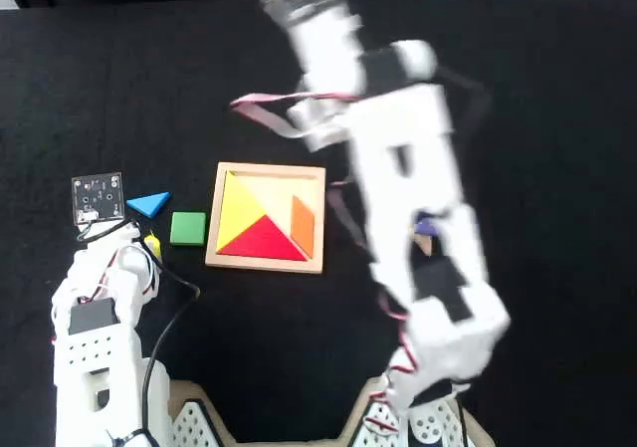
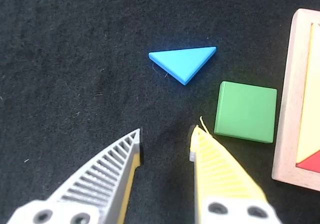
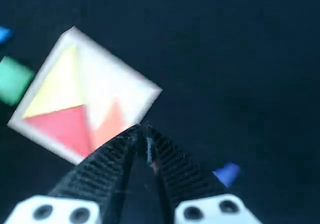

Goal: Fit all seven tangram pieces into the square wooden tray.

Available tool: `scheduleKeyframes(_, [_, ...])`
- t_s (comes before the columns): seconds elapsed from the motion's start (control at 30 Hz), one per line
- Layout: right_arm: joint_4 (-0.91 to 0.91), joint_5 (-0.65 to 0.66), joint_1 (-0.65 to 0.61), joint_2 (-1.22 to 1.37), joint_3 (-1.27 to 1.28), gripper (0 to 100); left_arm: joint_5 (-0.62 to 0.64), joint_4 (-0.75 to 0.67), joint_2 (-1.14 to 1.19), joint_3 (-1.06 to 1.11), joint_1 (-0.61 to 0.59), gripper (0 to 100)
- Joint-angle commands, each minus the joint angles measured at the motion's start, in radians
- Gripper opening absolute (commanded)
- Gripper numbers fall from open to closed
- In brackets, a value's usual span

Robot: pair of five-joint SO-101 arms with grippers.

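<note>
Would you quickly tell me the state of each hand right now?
Left hand: open, empty.
Right hand: closed, no piece visible in it.

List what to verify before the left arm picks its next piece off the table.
1. Left claw open, nothing between its fingers: ok.
2. Blue triangle lies flat, apart from the green square: ok.
3. Green square sits apart from the tray, by a narrow gap: ok.
4. Bare wood free in the tray beside the yellow triangle, red triangle and orange piece: ok.
5. Right arm clear of the tray: blurred beside it, cannot tell.
6. Right claw shut; nothing between its fingers: ok.
</note>
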Motion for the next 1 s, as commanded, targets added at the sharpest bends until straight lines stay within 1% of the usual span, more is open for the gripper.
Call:
scheduleKeyframes(0.0, [0.028, 0.009, 0.169, -0.196, 0.081, 1.1, 0.0, -0.018, -0.014, -0.007, 0.012, 17])
scheduleKeyframes(0.1, [0.008, 0.011, 0.216, -0.28, 0.283, 1.1, 0.0, -0.028, -0.014, -0.004, 0.012, 17])
scheduleKeyframes(0.17, [-0.037, 0.011, 0.239, -0.337, 0.435, 1.1, 0.002, -0.064, -0.014, 0.008, 0.007, 17])
scheduleKeyframes(0.27, [-0.169, 0.003, 0.331, -0.481, 0.651, 1.1, 0.009, -0.097, -0.014, 0.027, 0.004, 17])
scheduleKeyframes(0.4, [-0.385, 0.018, 0.488, -0.776, 0.954, 1.1, 0.009, -0.095, -0.014, 0.027, 0.004, 17])
scheduleKeyframes(0.5, [-0.465, 0.123, 0.52, -0.99, 1.21, 1.1, 0.011, -0.095, -0.014, 0.021, 0.004, 17])
scheduleKeyframes(0.6, [-0.456, 0.258, 0.531, -1.124, 1.389, 1.1, 0.038, -0.094, -0.014, 0.016, 0.004, 17])
scheduleKeyframes(0.7, [-0.462, 0.29, 0.632, -1.133, 1.455, 1.2, 0.097, -0.094, -0.014, 0.007, 0.002, 17])
scheduleKeyframes(0.8, [-0.48, 0.296, 0.698, -1.072, 1.454, 2.4, 0.095, -0.092, -0.014, 0.005, -0.015, 17])
scheduleKeyframes(0.87, [-0.482, 0.293, 0.684, -0.998, 1.466, 6.0, 0.095, -0.092, -0.014, 0.008, -0.012, 17])
scheduleKeyframes(0.97, [-0.509, 0.288, 0.609, -0.846, 1.474, 9.3, 0.095, -0.094, -0.014, 0.012, -0.01, 17])
